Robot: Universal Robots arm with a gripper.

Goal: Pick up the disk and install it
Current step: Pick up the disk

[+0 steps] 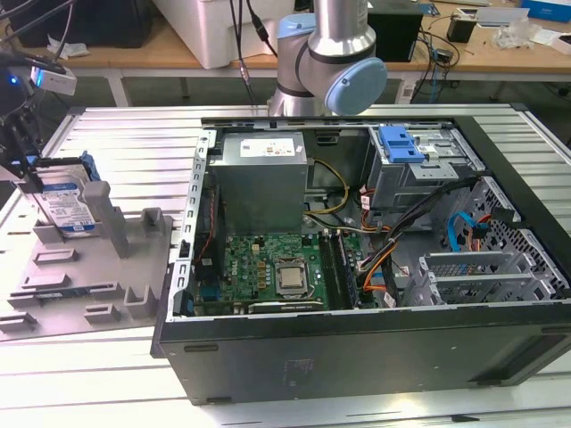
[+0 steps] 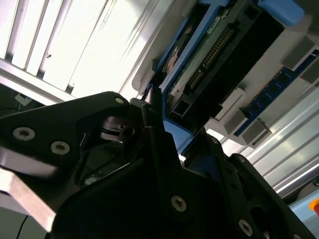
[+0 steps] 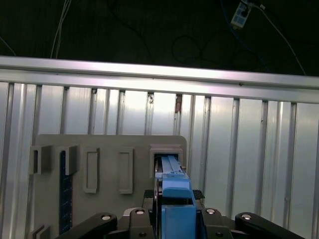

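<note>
Right now my hand (image 1: pixel 34 176) is pressed together on the disk (image 1: pixel 67 203), pinching the blue carrier frame near its upper edge. In the first wrist view my black fingers (image 3: pixel 148 196) sit tight on either side of that frame. The disk stands upright on edge in the grey fixture (image 1: pixel 98 267), at about nine o'clock in the exterior view, with its labelled face showing. A grey post (image 1: pixel 98 209) of the fixture rises just beside it toward three o'clock. I cannot tell whether the disk's lower edge touches the fixture's floor. Open air stands above its top edge. The counter's edge runs close by toward nine o'clock, and the fixture's low ribs and slots spread toward five o'clock, all lower than the disk's top.

The counter (image 1: pixel 134 134) is pale ribbed metal, running bare between the fixture and the open computer case (image 1: pixel 357 357), which lies on its side close by toward three o'clock. Inside the case are the grey power supply (image 1: pixel 263 178), the green motherboard (image 1: pixel 268 267) at six o'clock of it, and a drive cage (image 1: pixel 419 169) bearing a blue bracket (image 1: pixel 400 143) near the case's one o'clock corner. At twelve o'clock stands my arm's base (image 1: pixel 326 53), and beyond it a second, wooden counter (image 1: pixel 482 53) strewn with cables.
</note>
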